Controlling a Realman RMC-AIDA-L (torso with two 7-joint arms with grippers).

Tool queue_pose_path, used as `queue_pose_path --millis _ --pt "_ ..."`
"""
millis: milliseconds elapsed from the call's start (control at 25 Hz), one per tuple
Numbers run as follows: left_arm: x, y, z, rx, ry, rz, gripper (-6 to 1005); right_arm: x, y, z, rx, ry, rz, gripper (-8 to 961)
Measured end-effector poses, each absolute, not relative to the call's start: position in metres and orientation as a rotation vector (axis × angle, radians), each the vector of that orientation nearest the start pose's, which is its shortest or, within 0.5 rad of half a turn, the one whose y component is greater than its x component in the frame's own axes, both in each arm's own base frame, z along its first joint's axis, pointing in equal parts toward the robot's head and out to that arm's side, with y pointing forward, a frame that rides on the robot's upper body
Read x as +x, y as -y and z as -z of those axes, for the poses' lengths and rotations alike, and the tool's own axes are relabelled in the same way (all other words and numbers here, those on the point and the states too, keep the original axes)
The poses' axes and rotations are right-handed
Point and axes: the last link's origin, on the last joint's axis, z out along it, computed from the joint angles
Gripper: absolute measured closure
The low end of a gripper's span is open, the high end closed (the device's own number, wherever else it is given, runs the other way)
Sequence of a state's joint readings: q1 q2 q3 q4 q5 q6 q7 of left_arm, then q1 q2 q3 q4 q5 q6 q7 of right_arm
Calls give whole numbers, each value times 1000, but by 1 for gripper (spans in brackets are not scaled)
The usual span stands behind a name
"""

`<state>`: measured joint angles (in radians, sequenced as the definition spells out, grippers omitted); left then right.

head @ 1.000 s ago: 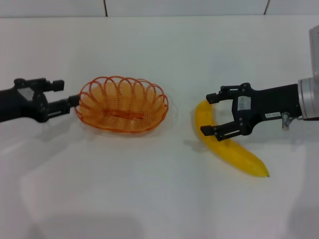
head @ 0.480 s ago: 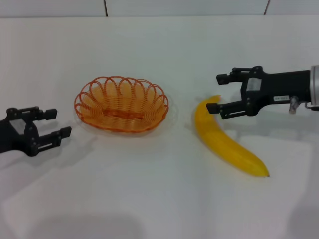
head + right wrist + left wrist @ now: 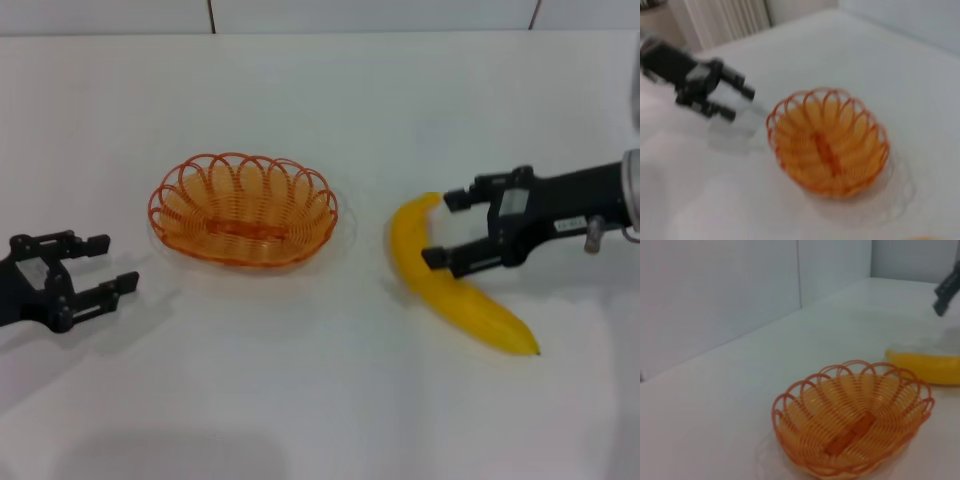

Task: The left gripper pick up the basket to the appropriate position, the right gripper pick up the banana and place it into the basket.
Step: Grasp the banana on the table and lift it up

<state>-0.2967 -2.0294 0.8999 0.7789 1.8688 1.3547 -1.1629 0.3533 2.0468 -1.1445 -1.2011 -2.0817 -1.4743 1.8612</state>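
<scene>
The orange wire basket (image 3: 243,209) sits empty on the white table, left of centre; it also shows in the left wrist view (image 3: 852,424) and the right wrist view (image 3: 827,141). The yellow banana (image 3: 448,283) lies to the basket's right, and one end shows in the left wrist view (image 3: 925,366). My right gripper (image 3: 445,228) is open, with one fingertip above the banana and the other to the right of its upper end. My left gripper (image 3: 105,267) is open and empty, left of the basket and apart from it; it also shows in the right wrist view (image 3: 737,102).
The white table (image 3: 320,400) stretches around both things. A wall (image 3: 300,12) with tile seams runs along the table's far edge.
My left gripper drew back from the basket's rim to the left and nearer the front. My right gripper stayed open over the banana's upper part, shifting only slightly.
</scene>
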Motion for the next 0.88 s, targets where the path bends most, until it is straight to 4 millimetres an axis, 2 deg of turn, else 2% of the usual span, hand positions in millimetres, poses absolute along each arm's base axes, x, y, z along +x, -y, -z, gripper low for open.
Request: queue_pose_path --millis 120,360,880 --pt "-328 -303 -25 -2563 417 378 401 239 -319 -16 -2779 -677 -14 50" --pt "-328 -303 -25 -2560 418 382 401 236 -316 2 -2794 -695 150 49" --pt "-328 -303 -24 -2562 421 384 401 245 -325 20 -2785 -736 264 49"
